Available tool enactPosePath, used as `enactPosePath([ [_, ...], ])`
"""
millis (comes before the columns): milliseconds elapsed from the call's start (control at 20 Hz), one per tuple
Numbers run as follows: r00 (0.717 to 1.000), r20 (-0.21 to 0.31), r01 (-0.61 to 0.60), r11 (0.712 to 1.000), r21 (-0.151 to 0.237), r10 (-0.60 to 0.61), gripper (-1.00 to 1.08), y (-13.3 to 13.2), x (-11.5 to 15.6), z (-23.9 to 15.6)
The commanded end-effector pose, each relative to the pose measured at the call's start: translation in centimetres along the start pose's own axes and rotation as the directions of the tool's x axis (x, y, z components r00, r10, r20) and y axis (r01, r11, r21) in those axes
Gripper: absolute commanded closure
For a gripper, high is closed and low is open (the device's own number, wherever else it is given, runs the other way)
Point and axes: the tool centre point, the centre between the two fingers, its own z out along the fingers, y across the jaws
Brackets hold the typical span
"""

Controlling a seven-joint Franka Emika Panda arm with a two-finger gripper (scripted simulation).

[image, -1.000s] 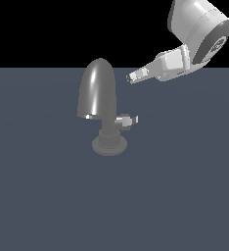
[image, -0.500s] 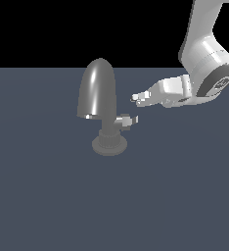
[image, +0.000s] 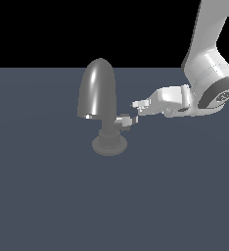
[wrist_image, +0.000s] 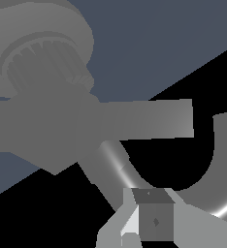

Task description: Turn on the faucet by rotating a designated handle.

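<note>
One faucet [image: 98,95] sits mid-floor in your exterior view, dark glossy spout arched over a ribbed neck and round base on the grey floor [image: 48,196]. Its handle [image: 125,120] sticks out toward the exterior view's right. Your gripper [image: 137,105] reaches in from that side, tip just above and beside the handle; contact can't be judged here. White arm [image: 207,73] bends down from the upper corner.

Wrist view: the faucet base and ribbed neck show at the upper left, the handle [wrist_image: 139,120] reads as a flat grey bar, curved spout behind. One finger [wrist_image: 154,220] shows close up; whether the claw is released or clenched, you can't tell.
</note>
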Motion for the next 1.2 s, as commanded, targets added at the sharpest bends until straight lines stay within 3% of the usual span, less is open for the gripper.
enactPosePath([
  [0, 1.0, 0.002, -0.001, 1.0, 0.001, 0.001, 1.08, 0.0, 0.0, 0.0],
  [700, 1.0, 0.002, -0.001, 1.0, 0.001, 0.001, 1.08, 1.7, 5.5, 0.1],
  [750, 1.0, 0.002, -0.001, 1.0, 0.001, 0.001, 1.08, 1.7, 5.5, 0.1],
  [800, 0.999, -0.005, 0.033, 0.999, 0.003, -0.033, 1.08, 1.5, 3.3, 0.0],
  [1150, 1.0, -0.001, 0.013, 1.0, 0.002, -0.013, 1.08, -0.1, 7.7, 0.1],
])
